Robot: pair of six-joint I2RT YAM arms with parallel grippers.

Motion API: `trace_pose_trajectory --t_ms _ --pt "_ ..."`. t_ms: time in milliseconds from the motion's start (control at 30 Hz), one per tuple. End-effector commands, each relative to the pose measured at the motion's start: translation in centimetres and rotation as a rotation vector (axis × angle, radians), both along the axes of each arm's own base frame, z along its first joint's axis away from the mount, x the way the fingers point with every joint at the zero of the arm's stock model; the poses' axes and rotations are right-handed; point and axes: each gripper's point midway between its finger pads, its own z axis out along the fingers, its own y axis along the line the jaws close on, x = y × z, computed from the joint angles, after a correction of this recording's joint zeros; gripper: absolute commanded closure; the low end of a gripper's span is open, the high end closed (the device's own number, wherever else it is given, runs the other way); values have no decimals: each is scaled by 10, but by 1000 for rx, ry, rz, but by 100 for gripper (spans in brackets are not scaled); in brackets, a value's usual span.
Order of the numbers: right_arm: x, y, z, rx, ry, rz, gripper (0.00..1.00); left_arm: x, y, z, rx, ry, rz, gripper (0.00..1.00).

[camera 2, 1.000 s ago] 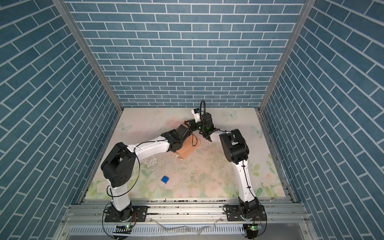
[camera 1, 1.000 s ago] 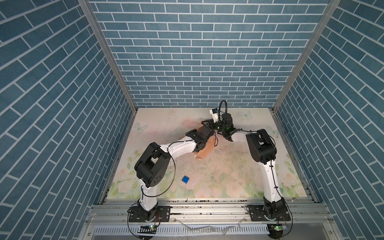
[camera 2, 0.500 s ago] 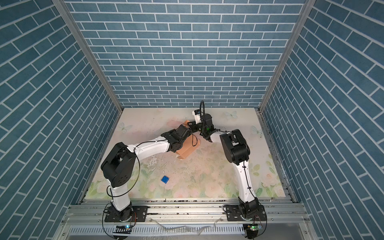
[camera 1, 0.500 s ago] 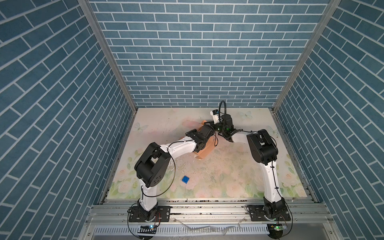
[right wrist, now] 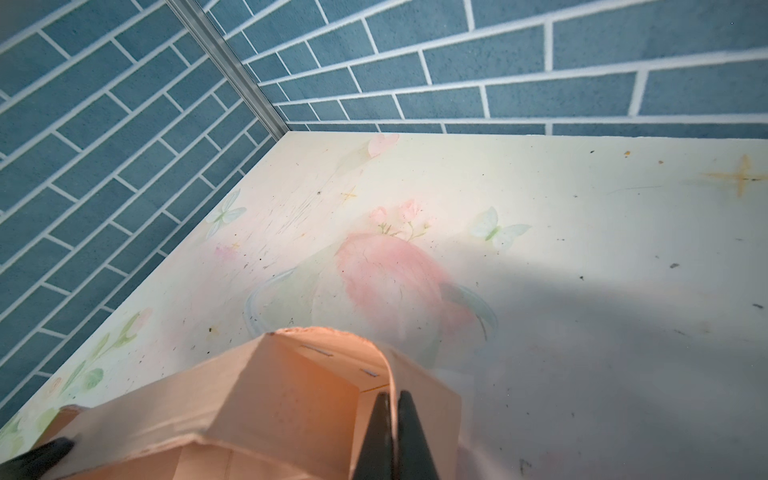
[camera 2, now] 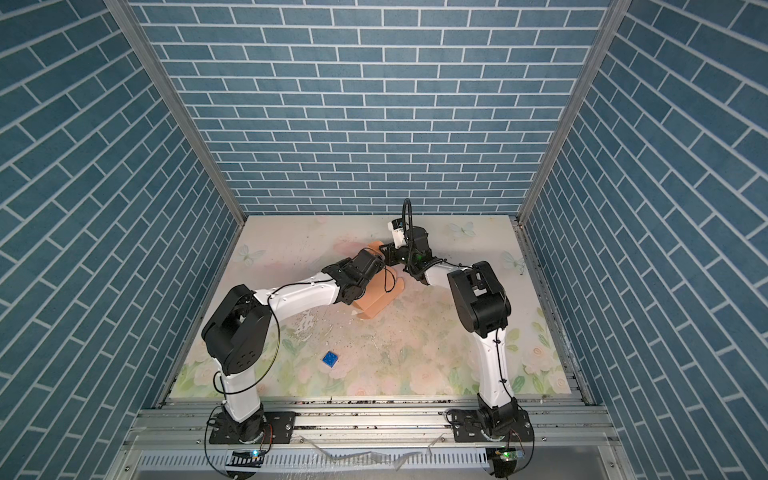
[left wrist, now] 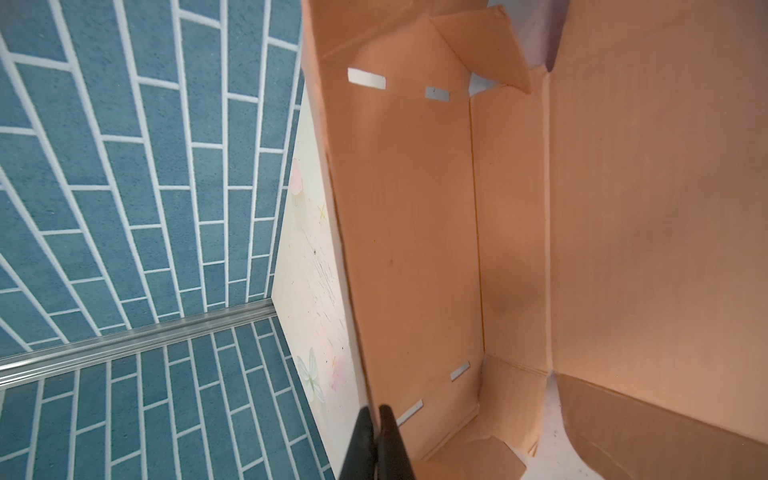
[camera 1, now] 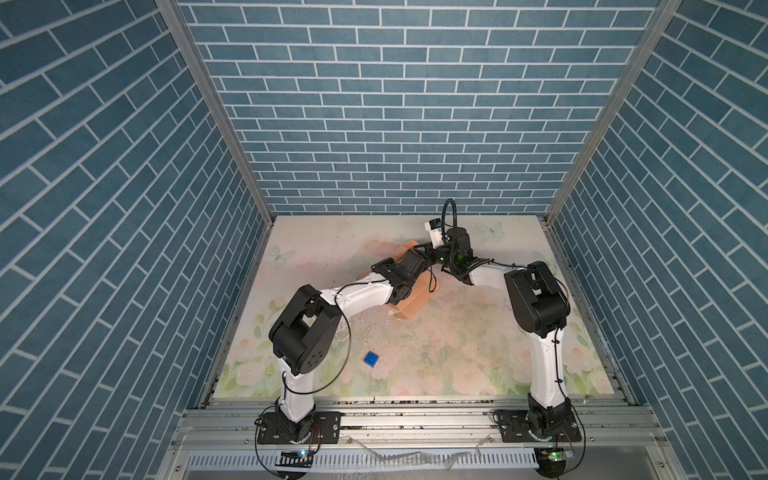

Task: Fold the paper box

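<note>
The left gripper is clamped on a wall edge of the paper box, and the right gripper pinches its curled flap. The box sits mid-back on the floral mat, partly hidden by the left arm. A blue cube lies well apart.

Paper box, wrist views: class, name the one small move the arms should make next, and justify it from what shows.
Probably fold the slotted panel inward along its crease. The left gripper and the right gripper are each shut on an edge of the paper box, and its flaps stand loose, not tucked in.
</note>
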Motion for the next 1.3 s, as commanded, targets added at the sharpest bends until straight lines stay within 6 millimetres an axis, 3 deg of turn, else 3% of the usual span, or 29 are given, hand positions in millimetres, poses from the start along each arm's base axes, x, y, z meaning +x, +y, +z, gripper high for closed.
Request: trace_pose_trajectory --t_ms 0,700,1100,1267 --pt "0 -3 39 20 -73 3 97 -6 2 -7 13 42 -10 94" --pt "10 -1 46 141 142 -122 97 -6 0 -12 3 58 -2 94" --pt "-2 16 47 118 155 -168 97 -7 0 -13 3 61 1 94" --pt "-14 12 54 114 145 -180 97 -7 0 -11 3 56 2 94"
